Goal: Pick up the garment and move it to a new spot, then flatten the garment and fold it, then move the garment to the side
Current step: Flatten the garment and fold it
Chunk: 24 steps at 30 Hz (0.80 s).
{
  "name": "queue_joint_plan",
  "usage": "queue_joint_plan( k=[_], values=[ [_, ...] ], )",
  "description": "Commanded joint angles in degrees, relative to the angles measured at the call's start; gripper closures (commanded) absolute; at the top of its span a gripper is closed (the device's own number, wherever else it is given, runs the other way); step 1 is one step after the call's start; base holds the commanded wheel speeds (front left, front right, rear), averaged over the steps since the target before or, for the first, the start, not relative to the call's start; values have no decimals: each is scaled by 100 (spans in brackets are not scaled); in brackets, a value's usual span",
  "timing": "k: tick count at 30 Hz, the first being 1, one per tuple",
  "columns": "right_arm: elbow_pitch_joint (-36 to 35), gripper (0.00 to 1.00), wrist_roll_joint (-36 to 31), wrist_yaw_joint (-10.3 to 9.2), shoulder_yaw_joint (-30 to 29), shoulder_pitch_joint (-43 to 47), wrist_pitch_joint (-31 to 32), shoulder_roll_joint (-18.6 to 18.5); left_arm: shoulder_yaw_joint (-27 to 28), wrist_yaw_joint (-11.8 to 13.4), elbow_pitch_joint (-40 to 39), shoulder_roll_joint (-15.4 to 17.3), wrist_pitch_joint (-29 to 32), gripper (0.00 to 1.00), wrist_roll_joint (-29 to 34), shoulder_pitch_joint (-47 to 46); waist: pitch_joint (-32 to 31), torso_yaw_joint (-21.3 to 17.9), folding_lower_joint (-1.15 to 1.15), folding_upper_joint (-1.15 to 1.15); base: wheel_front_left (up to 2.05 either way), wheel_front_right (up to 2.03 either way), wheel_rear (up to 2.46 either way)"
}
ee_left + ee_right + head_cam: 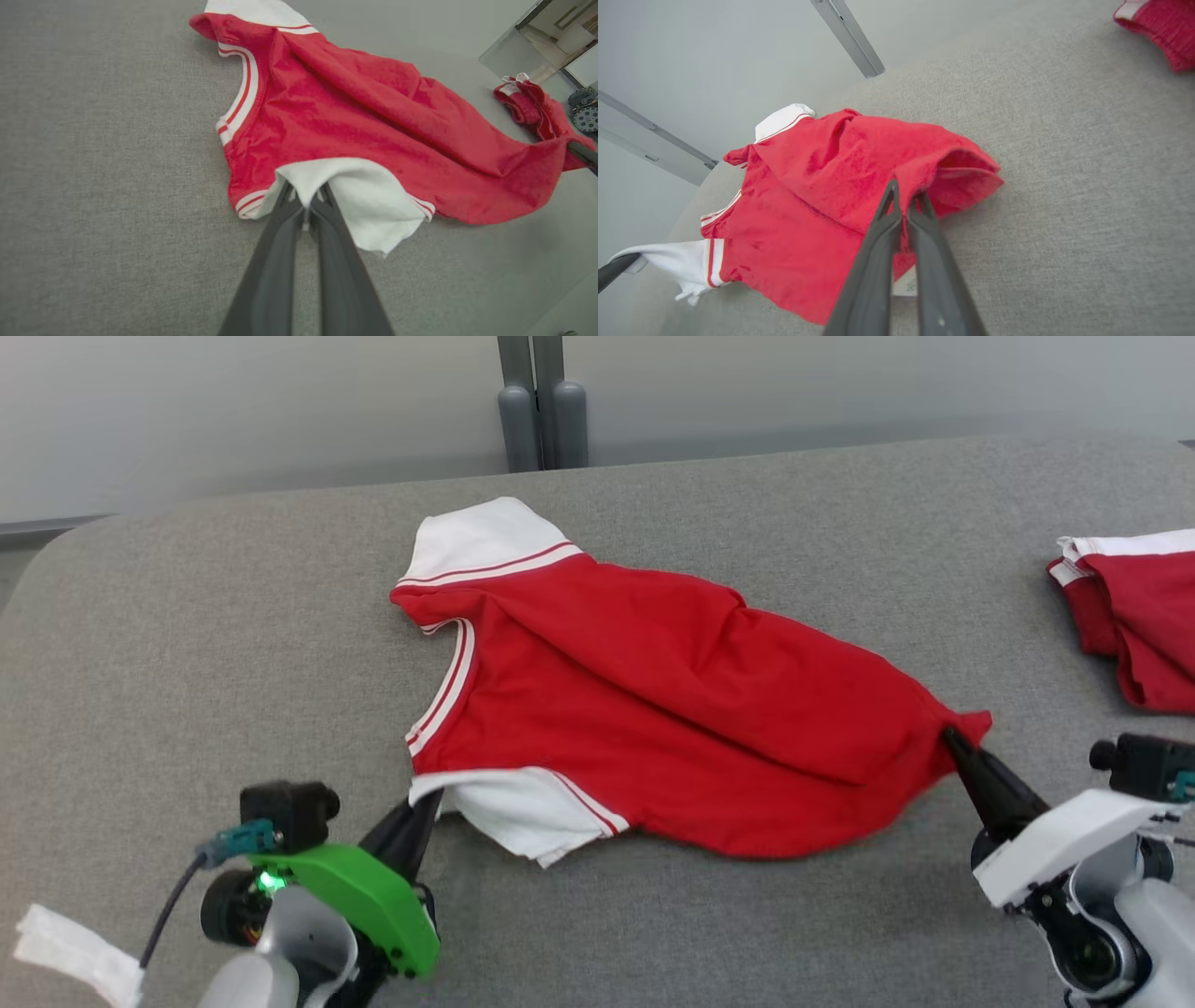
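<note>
The garment (672,709) is a red shirt with white sleeves and striped trim, spread rumpled across the grey padded table (187,616). My left gripper (425,803) is shut on the near white sleeve (355,196); in the left wrist view the cloth sits pinched between its fingertips. My right gripper (950,737) is shut on the red hem corner (952,182) at the garment's right end. That same shirt (355,112) stretches between both grips, lifted slightly at each pinched point. The right wrist view shows the hem bunched around my closed fingers (887,224).
A second red and white garment (1134,607) lies bunched at the table's right edge, also seen as a red bundle (528,105) and a red corner (1162,28). A grey post (541,401) stands behind the table. Bare grey surface extends left and in front.
</note>
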Motion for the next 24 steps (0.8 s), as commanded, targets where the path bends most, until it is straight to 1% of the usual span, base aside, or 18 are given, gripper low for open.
queue_joint_plan(
  k=[1,7,9,13,16,20,24],
  values=[
    [-86,100,80,3,34,-267,-76,-33,3,-31,9,43,-69,100,42,-322,133,-30,0,0,0,0,0],
    [-136,100,319,3,247,-1552,-314,-201,-133,-38,327,371,-267,100,238,-1927,801,-66,0,0,0,0,0],
    [-47,100,382,3,364,-2175,-298,-286,-291,-40,515,498,-257,100,207,-2654,1129,-62,0,0,0,0,0],
    [141,100,621,3,552,-3441,-274,-340,-491,-40,1001,722,-280,100,259,-4018,1686,-61,0,0,0,0,0],
    [319,100,758,3,671,-4337,-342,-366,-508,-40,1460,704,-332,100,273,-5036,2005,-41,0,0,0,0,0],
    [648,100,1007,3,707,-5572,-589,-309,-565,-41,2126,629,-379,100,362,-6416,2372,-44,0,0,0,0,0],
    [1042,100,1103,3,798,-6732,-761,-266,-689,-40,2794,575,-509,100,627,-7683,2697,-15,0,0,0,0,0]
  ],
)
